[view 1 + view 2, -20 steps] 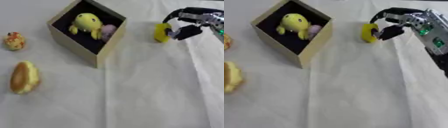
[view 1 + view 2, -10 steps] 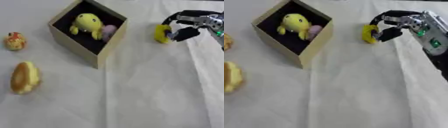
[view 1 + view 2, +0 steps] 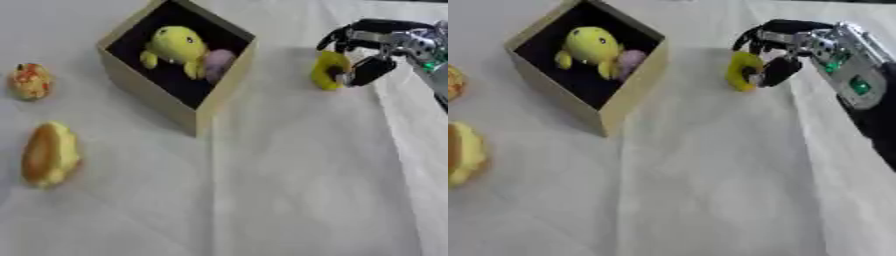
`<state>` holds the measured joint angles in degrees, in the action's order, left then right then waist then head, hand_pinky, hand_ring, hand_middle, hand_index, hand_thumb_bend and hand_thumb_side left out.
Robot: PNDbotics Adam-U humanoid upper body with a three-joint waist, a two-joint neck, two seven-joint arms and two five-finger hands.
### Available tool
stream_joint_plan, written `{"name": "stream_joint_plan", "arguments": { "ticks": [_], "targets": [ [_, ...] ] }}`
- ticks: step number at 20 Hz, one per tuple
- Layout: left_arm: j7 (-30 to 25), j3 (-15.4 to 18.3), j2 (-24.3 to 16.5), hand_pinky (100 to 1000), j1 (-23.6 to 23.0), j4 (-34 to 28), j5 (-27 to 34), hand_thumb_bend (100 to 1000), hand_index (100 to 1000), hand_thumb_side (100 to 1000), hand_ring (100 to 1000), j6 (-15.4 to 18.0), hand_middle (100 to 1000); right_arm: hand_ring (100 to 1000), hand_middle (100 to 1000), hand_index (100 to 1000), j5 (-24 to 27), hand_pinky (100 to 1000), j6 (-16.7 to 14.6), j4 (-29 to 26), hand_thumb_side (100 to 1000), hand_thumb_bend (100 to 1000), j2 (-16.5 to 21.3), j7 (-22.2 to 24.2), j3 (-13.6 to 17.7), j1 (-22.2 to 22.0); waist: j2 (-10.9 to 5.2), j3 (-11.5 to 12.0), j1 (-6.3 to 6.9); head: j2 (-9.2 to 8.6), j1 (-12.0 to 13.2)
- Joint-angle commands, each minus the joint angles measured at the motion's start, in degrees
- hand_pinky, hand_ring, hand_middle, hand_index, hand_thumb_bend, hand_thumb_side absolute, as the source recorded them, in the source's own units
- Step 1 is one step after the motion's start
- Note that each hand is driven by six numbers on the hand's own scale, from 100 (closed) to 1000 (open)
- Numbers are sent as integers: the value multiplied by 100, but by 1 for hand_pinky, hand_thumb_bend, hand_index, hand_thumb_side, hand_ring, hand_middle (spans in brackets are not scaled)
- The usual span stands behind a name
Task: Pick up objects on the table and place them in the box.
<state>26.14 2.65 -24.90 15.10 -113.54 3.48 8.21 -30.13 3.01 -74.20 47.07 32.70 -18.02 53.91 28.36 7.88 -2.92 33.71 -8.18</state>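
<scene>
Curling its fingers and thumb round the upright yellow toy (image 3: 743, 71), the right hand (image 3: 785, 47) has it pinched at its own left tip, with the open box (image 3: 203, 103) lying farther left, nearby.

I have the right arm (image 3: 859, 85) reaching in from the upper right, its forearm slanting up and leftward across the view. My right hand (image 3: 785, 47) sits at the end with fingers (image 3: 763, 32) arched over and curled downward, the thumb (image 3: 779, 70) tucked beneath them, closing in a pinch. My left hand shows nowhere.
</scene>
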Motion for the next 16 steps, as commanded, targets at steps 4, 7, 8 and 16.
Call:
{"name": "stream_joint_plan", "arguments": {
  "ticks": [4,7,8,16],
  "targets": [
    [-19,32,-72,902,36,-105,-20,227,887,725,816,11,810,669,316,378,208,761,92,-40,100,100,112,-402,64,91,-145,-11,17,-50,-9],
    [-20,36,-72,902,25,-105,-20,226,886,726,815,6,810,663,310,377,348,757,171,-87,100,100,125,-495,77,67,-158,-18,24,-45,-3],
    [-20,37,-72,902,22,-105,-21,226,886,726,815,3,810,662,309,377,405,757,204,-127,100,100,131,-526,90,63,-163,-22,27,-41,-1],
    [-25,44,-85,902,8,-105,-31,229,886,723,818,-7,811,664,333,422,748,761,358,-702,100,100,257,-629,154,77,-263,-73,32,-35,4]
  ]
}}
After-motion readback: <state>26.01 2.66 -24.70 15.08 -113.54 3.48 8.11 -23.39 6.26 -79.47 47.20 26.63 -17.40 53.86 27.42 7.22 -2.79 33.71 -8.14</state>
